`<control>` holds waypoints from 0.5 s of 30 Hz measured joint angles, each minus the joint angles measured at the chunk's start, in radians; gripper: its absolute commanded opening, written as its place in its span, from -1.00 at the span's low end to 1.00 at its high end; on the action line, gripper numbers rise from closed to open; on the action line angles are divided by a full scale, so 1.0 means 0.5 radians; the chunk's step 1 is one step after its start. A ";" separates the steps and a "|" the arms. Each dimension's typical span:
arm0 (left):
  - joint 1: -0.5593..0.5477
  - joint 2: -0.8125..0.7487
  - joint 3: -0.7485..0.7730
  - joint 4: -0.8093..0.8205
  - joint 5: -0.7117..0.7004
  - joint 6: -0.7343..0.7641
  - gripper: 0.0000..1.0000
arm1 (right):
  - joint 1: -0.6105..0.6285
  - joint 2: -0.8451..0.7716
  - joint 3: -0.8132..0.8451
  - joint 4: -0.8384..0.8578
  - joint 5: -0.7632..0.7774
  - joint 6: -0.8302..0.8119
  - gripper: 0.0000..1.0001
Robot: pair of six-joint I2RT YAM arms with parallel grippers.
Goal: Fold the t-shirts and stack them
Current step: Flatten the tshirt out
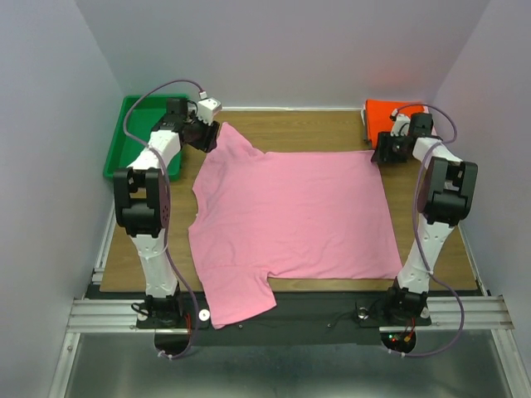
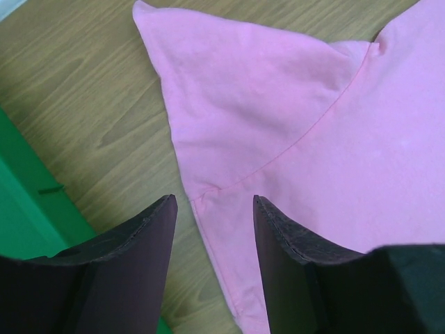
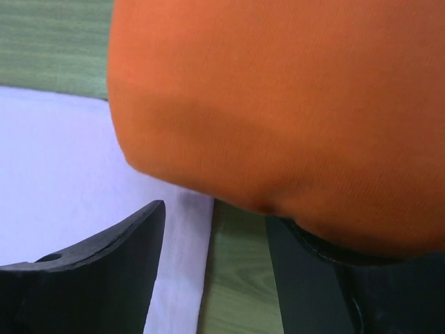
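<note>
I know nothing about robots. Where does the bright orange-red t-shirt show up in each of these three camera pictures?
Top external: the bright orange-red cotton t-shirt lies in the far right corner of the table.
Left wrist: not in it.
Right wrist: seen close up, it fills the upper right.
Shared landmark: the wooden table, visible in all three views, though it looks greenish in the right wrist view.

A wooden table (image 1: 332,133) carries a pink tee (image 1: 290,215), spread flat over most of it — one sleeve hangs past the near edge. Just beyond the tee's far right corner lies an orange tee (image 1: 383,112). Left of its far sleeve sits a green tray (image 1: 124,141) — at the table's edge.
</note>
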 measured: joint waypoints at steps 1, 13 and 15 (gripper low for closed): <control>0.002 0.017 0.009 0.001 0.000 -0.008 0.19 | 0.001 0.006 -0.006 0.024 0.002 0.016 0.32; 0.016 0.127 0.104 0.035 0.001 -0.076 0.20 | 0.049 -0.040 -0.324 0.676 0.100 0.179 0.19; 0.017 0.157 0.142 0.039 -0.002 -0.082 0.20 | 0.057 -0.040 -0.343 0.732 0.101 0.193 0.14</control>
